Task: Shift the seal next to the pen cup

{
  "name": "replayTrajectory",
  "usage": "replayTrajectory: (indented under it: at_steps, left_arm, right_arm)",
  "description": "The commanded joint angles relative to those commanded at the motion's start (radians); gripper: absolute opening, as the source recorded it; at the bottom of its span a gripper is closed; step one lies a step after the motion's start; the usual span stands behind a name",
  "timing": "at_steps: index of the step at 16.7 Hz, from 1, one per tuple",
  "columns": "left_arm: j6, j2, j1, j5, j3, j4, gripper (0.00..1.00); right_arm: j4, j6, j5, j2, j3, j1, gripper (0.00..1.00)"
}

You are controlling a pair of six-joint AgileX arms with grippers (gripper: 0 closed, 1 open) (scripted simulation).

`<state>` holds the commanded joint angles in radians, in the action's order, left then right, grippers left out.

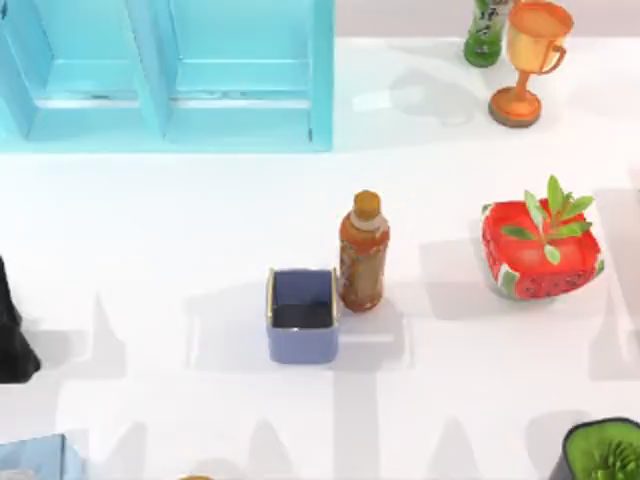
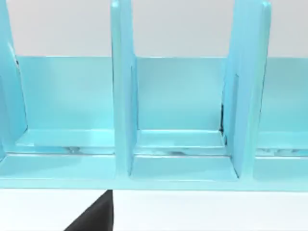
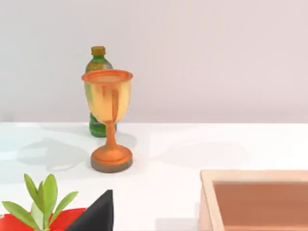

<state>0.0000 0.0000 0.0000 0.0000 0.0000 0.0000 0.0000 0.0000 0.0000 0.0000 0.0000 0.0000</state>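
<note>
So, starting with the seal: I can't tell where it's sitting at this moment. The pen cup [image 1: 302, 316] is standing upright around the middle of the table [image 1: 150, 230], open top facing up, dark inside. Just to its right the amber bottle [image 1: 363, 251] is standing so close that the two look like they're touching, though I can't tell for sure.

Further right, well apart from those two, the watermelon-patterned plant pot [image 1: 543, 258] is sitting with its green leaves sticking up. At the far right corner you're looking at an orange trophy cup [image 1: 528, 62] with a green bottle [image 1: 487, 30] right behind it. The light blue shelf unit [image 1: 165, 75] is taking up the far left of the table. Down at the near edge, a black pot with green stuff in it [image 1: 603, 452] is poking in on the right.

Your left arm [image 1: 12, 335] is hanging at the left edge of the table. Its left gripper [image 2: 96, 216] is pointing at the shelf's compartments; open or closed, I can't tell. Your right gripper [image 3: 96, 214] is facing the trophy and bottle, with a tan open box [image 3: 255, 199] nearby. Same deal there, can't tell.
</note>
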Motion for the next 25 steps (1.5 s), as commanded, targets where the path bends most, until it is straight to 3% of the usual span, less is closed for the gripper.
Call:
replayTrajectory:
  at_steps: [4,8,19,25]
  left_arm:
    - [0.005,0.032,0.004,0.0,0.033,-0.031,1.0]
    - [0.029,0.223,0.02,0.002,0.22,-0.198,1.0]
    - [0.123,1.281,0.1,0.004,1.028,-0.96,1.0]
    - [0.157,1.633,0.134,0.001,1.341,-1.232,1.0]
  right_arm:
    - [0.0,0.0,0.0,0.0,0.0,0.0,1.0]
    - [0.0,0.0,0.0,0.0,0.0,0.0,1.0]
    - [0.0,0.0,0.0,0.0,0.0,0.0,1.0]
    - [0.0,0.0,0.0,0.0,0.0,0.0,1.0]
